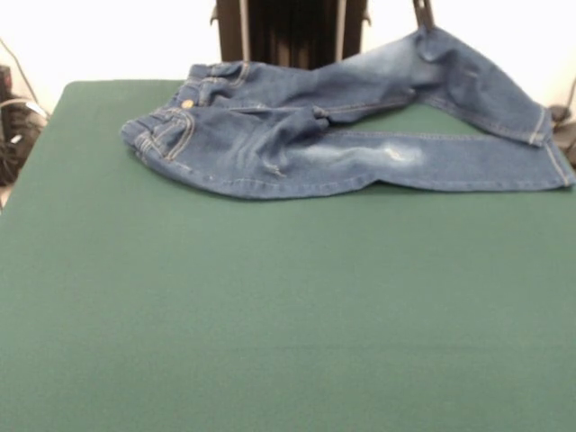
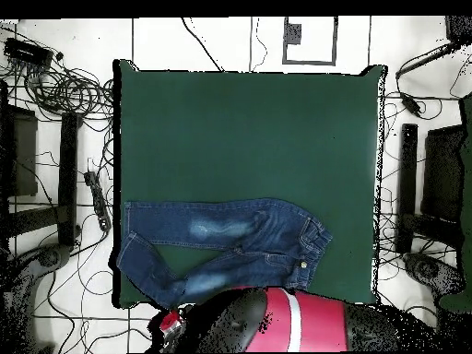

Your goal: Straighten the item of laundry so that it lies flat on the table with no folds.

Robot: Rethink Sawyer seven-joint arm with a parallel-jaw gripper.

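While the jeans (image 1: 297, 144) lie at the far side of the green felt surface (image 1: 270, 315), waist left and legs running right in the front view, one leg is lifted at its knee by the gripper (image 1: 423, 20); whether the jaws are clamped on it can't be told. Denim looks soft, limp, light but grippy on felt. Hem or waistband corners look like the best holds. Orange stitching, faded thigh patches.

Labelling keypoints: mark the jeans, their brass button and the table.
jeans (image 1: 360, 160), front view, pale faded patch on the nearer leg.
brass button (image 1: 187, 103), front view, at the waistband.
table (image 2: 249, 129), overhead view, bare green top.
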